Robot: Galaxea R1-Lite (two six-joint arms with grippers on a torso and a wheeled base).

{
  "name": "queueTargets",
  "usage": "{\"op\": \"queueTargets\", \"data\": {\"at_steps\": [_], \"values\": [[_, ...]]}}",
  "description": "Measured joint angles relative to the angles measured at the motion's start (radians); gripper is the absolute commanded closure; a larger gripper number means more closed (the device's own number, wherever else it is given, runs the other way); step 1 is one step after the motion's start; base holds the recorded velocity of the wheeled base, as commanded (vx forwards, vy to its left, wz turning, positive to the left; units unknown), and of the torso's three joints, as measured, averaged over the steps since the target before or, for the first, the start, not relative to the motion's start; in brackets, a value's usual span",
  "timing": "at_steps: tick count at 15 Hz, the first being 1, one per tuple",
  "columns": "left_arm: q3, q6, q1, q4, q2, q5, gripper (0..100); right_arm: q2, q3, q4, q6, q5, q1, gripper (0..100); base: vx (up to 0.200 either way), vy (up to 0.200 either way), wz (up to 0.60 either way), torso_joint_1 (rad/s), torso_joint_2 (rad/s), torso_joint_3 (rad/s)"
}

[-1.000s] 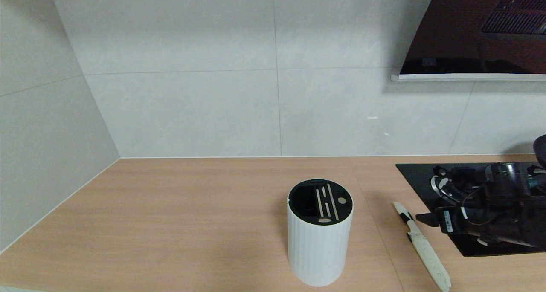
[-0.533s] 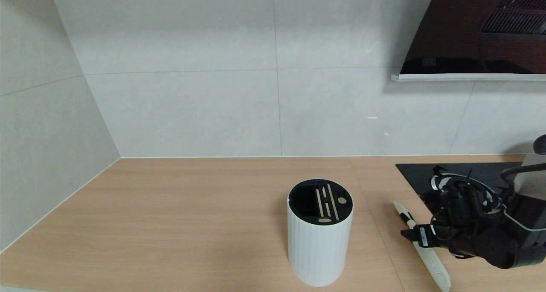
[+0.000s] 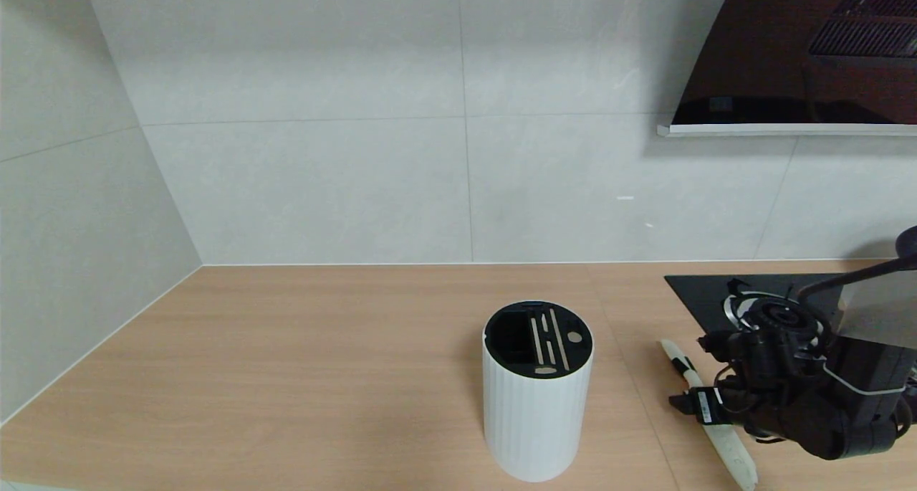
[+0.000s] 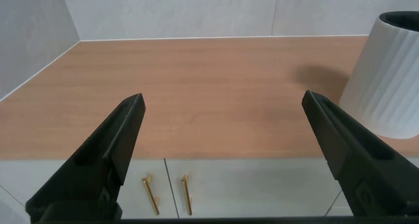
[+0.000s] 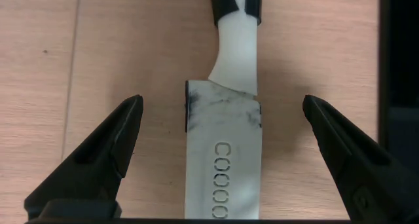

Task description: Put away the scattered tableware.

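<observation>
A white ribbed knife holder (image 3: 536,405) with a black slotted top stands on the wooden counter (image 3: 322,362). To its right lies a white knife (image 3: 732,449) with a black-and-white handle, its blade pointing toward the counter's front edge. My right gripper (image 3: 698,405) hangs low over the knife's middle. In the right wrist view that gripper (image 5: 222,106) is open, one finger on each side of the knife (image 5: 222,145) where blade meets handle. My left gripper (image 4: 222,99) is open with nothing in it, off the counter's front edge, with the holder (image 4: 386,73) farther off.
A black cooktop (image 3: 702,294) is set into the counter at the right, under a dark range hood (image 3: 795,61). Tiled walls close the back and left sides. Cabinet doors with gold handles (image 4: 150,192) sit below the counter front.
My right arm has swung from over the cooktop toward the counter's front and left, coming down over the knife. The holder and knife have not moved.
</observation>
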Motion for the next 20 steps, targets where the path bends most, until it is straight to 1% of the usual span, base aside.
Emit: {"op": "queueTargets", "data": {"at_steps": [1, 2, 11, 15, 17, 20], "values": [[0.000, 0.000, 0.000, 0.000, 0.000, 0.000, 0, 0.003, -0.001, 0.000, 0.000, -0.003, 0.000, 0, 0.000, 0.000, 0.00, 0.000, 0.00, 0.000], [0.000, 0.000, 0.000, 0.000, 0.000, 0.000, 0, 0.005, -0.002, -0.001, 0.000, -0.003, 0.000, 100, 0.000, 0.000, 0.00, 0.000, 0.00, 0.000], [0.000, -0.001, 0.000, 0.000, 0.000, 0.000, 0, 0.001, 0.003, 0.001, 0.000, -0.005, 0.001, 100, 0.000, 0.000, 0.00, 0.000, 0.00, 0.000], [0.000, -0.001, 0.000, 0.000, 0.000, 0.000, 0, -0.103, 0.022, 0.018, 0.003, -0.019, 0.019, 100, 0.000, 0.000, 0.00, 0.000, 0.00, 0.000], [0.000, -0.001, 0.000, 0.000, 0.000, 0.000, 0, -0.212, 0.027, 0.068, 0.003, -0.021, 0.048, 100, 0.000, 0.000, 0.00, 0.000, 0.00, 0.000], [0.000, 0.000, 0.000, 0.001, 0.000, 0.000, 0, -0.380, -0.029, 0.223, 0.006, -0.023, 0.110, 100, 0.000, 0.000, 0.00, 0.000, 0.00, 0.000]]}}
